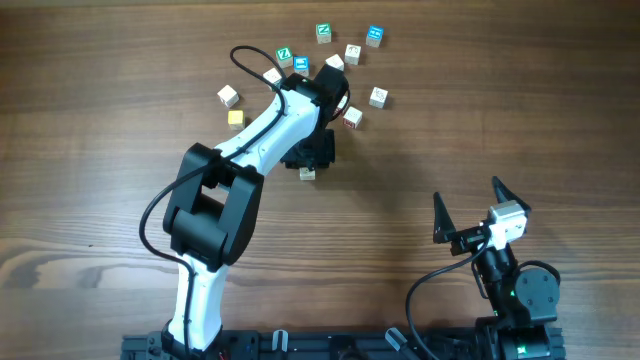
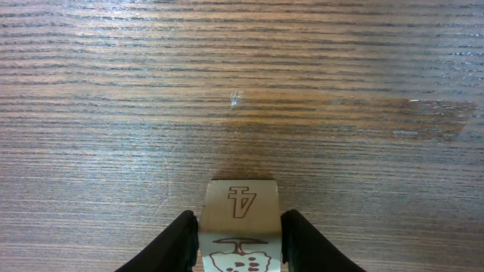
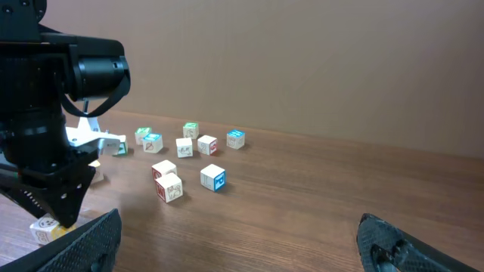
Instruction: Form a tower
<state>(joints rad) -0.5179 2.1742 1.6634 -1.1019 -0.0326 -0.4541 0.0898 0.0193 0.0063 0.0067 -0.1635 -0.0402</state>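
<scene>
A pale wooden cube [image 2: 242, 200] with dark red marks rests on the table between the fingers of my left gripper [image 2: 240, 243]. The black fingers flank its two sides with only thin gaps, so the gripper is just open. From overhead, this cube [image 1: 307, 174] peeks out below the left gripper [image 1: 310, 158], mid-table. In the right wrist view it [image 3: 44, 229] sits under the gripper's tips. No tower shows in any view. My right gripper [image 1: 467, 192] is open wide and empty at the right front, its fingers [image 3: 83, 243] spread far apart.
Several loose letter cubes lie scattered at the back of the table: green [image 1: 323, 32], blue [image 1: 375, 36], red-marked [image 1: 352, 117], a yellow one [image 1: 235, 118] and a pale one [image 1: 228, 96]. The left arm [image 1: 255, 135] reaches over part of this group.
</scene>
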